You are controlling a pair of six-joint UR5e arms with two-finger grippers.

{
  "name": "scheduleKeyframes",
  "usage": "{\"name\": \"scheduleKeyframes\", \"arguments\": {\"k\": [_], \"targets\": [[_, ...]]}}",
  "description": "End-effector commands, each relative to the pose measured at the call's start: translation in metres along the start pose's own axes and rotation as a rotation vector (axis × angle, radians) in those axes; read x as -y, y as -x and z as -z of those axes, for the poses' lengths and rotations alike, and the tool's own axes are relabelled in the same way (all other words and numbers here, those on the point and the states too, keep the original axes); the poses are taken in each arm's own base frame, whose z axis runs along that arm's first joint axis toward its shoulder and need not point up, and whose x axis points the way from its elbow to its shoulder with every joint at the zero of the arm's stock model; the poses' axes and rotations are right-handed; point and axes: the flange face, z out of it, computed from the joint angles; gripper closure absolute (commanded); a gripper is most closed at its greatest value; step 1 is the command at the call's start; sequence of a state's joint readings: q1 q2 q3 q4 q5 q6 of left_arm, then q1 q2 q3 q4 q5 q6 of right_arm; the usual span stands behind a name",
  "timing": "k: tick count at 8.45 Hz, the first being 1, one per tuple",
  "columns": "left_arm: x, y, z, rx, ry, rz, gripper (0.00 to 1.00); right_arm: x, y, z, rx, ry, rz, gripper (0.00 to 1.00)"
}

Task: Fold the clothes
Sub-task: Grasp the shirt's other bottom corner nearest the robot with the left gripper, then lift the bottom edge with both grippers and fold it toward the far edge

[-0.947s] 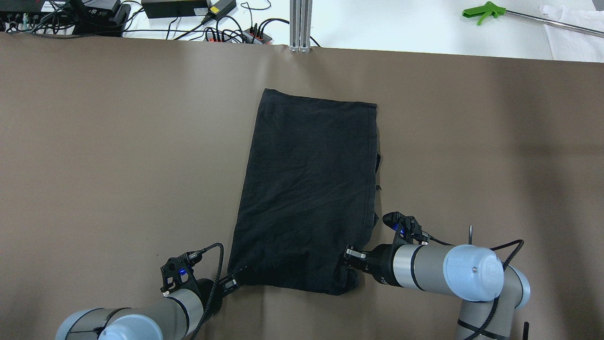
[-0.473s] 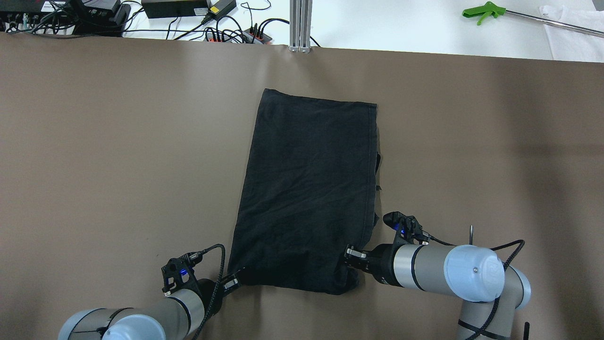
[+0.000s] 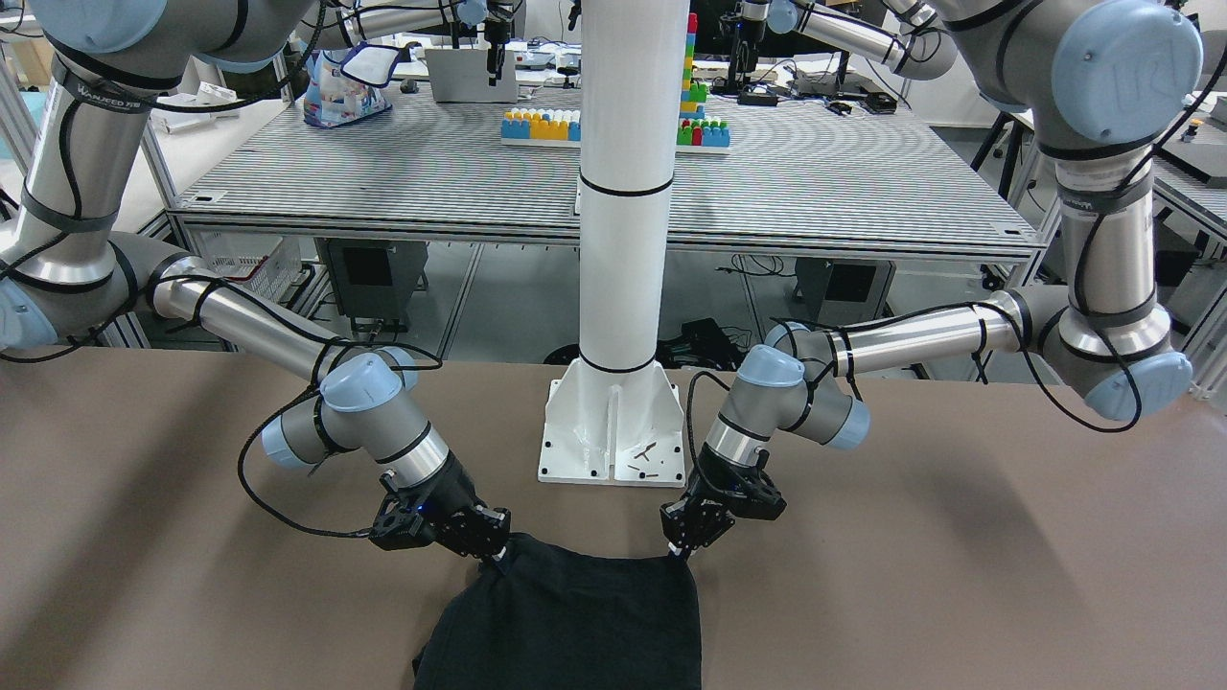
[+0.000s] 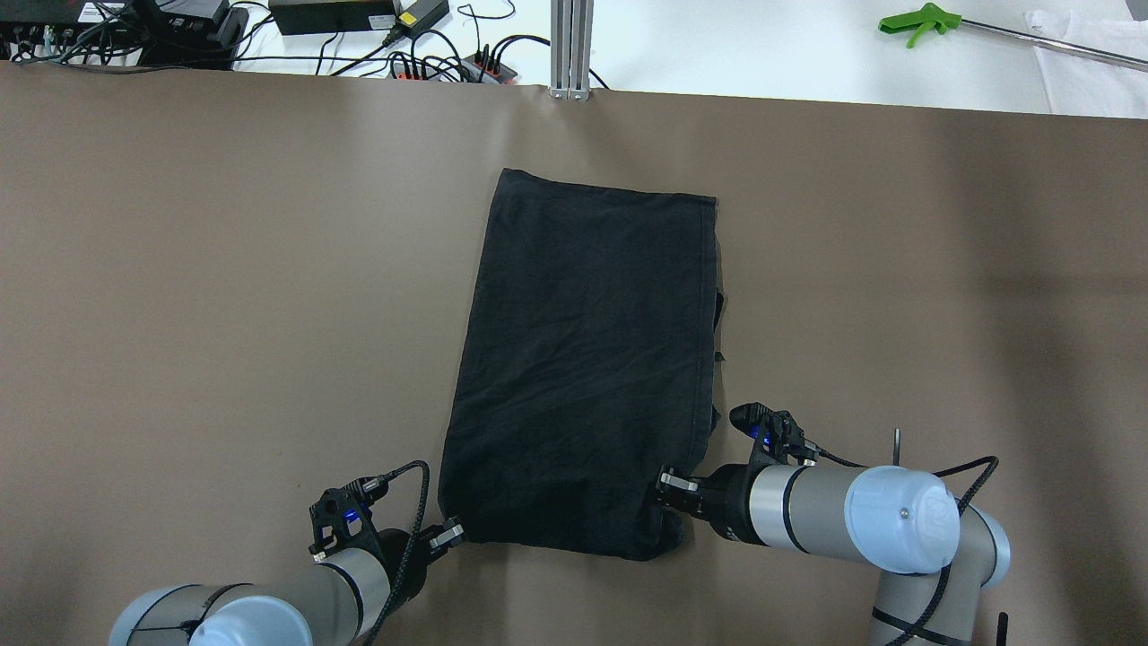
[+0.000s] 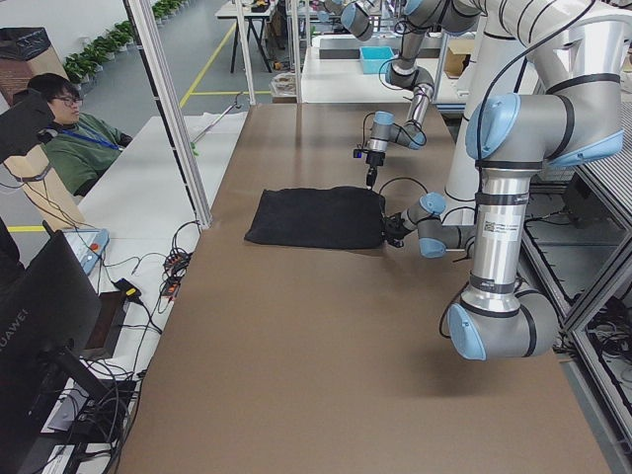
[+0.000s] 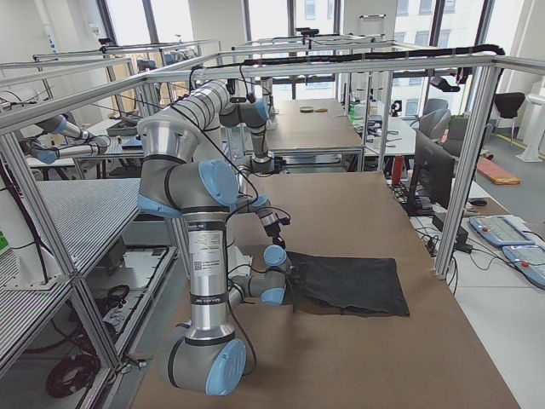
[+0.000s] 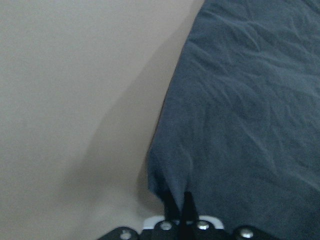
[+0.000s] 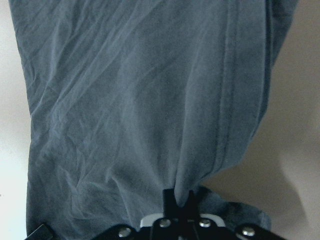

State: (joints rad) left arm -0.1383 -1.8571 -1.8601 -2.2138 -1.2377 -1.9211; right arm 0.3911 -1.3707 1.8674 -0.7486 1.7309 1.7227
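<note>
The black garment lies flat in the middle of the brown table, its long side running from near the robot to far. The left gripper is clenched on the near left corner, where the cloth bunches between its fingers; the right gripper pinches the near right corner in the same way, and the cloth there seems a little lifted; the white pillar stands near this edge.
</note>
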Motion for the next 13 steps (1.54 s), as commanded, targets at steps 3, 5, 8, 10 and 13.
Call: {"name": "scheduleKeyframes", "arguments": {"k": [3,5,8,10,13], "targets": [[0.011,-0.048,0.104,-0.147,0.126,0.044,1.00,-0.051,0.027,0.036,0.084,0.094,0.027,1.00],[-0.006,-0.051,0.120,-0.172,0.158,0.027,1.00,-0.075,0.029,0.048,0.099,0.142,0.029,1.00],[0.005,-0.062,0.130,-0.201,0.160,0.021,1.00,-0.061,0.032,0.053,0.107,0.116,0.024,1.00],[0.065,-0.074,0.127,-0.197,0.142,-0.003,1.00,-0.016,0.033,0.068,0.097,0.093,0.006,1.00],[0.111,-0.098,0.121,-0.208,0.106,0.016,1.00,0.021,0.028,0.073,0.086,0.018,-0.016,1.00]]}}
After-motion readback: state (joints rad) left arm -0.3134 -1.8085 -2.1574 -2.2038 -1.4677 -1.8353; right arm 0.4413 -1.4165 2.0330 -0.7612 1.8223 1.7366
